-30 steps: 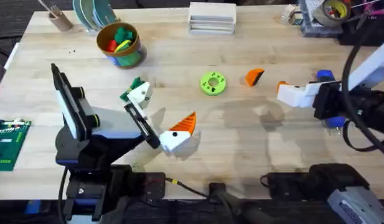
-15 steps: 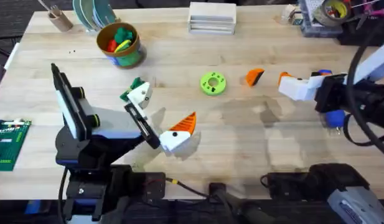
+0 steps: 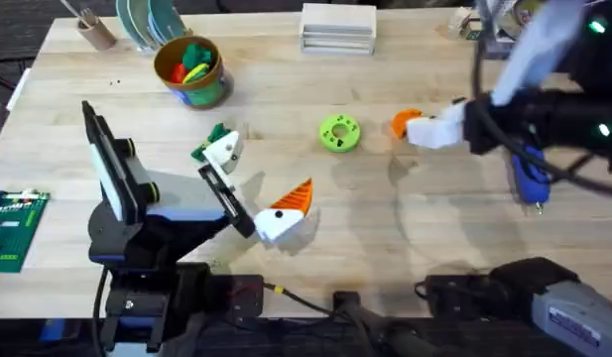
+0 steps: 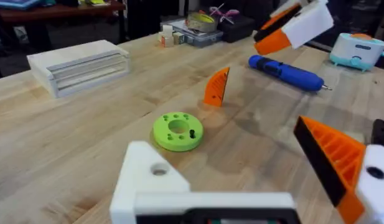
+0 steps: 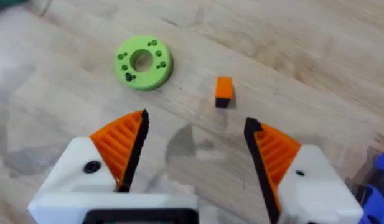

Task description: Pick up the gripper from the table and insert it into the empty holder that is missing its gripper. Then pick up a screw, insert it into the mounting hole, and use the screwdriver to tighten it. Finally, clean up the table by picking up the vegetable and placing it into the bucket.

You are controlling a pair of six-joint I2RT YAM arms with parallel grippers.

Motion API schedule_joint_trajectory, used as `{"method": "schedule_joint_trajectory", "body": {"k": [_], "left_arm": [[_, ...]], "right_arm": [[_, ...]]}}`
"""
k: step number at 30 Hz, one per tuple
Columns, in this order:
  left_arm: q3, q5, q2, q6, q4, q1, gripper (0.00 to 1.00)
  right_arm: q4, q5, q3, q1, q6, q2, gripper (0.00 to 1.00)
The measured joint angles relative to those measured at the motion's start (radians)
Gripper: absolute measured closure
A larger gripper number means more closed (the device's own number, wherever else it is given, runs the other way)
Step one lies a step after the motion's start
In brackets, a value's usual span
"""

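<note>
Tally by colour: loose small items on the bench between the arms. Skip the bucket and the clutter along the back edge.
Orange: 1, gripper wedge
Bright green: 1, disc
Dark green: 1, vegetable
Blue: 1, screwdriver
Total: 4

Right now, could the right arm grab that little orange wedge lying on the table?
Probably yes. The right gripper hangs open just above the orange wedge, and nothing lies between them; the green disc sits off to one side.

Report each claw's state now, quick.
Left claw: one orange pad missing from its holder, holding nothing; open.
Right claw: open, empty, above the loose orange gripper.
</note>
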Motion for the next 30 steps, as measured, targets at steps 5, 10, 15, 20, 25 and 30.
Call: {"method": "schedule_joint_trajectory", "body": {"k": [5, 10, 15, 20, 25, 30], "left_arm": [[0.000, 0.000, 0.000, 0.000, 0.000, 0.000, 0.008], [0.000, 0.000, 0.000, 0.000, -0.001, 0.000, 0.008], [0.000, 0.000, 0.000, 0.000, -0.001, 0.000, 0.008], [0.000, 0.000, 0.000, 0.000, -0.001, 0.000, 0.008], [0.000, 0.000, 0.000, 0.000, -0.001, 0.000, 0.008], [0.000, 0.001, 0.000, 0.000, -0.001, 0.000, 0.008]], "right_arm": [[-0.136, 0.091, 0.152, 0.109, -0.026, 0.183, 0.010], [-0.170, 0.139, 0.182, 0.136, -0.030, 0.321, 0.011], [-0.172, 0.147, 0.182, 0.136, -0.030, 0.384, 0.010], [-0.133, 0.154, 0.183, 0.136, -0.030, 0.385, 0.010], [-0.096, 0.155, 0.183, 0.136, -0.030, 0.384, 0.011], [-0.083, 0.158, 0.183, 0.124, -0.030, 0.385, 0.010]]}}
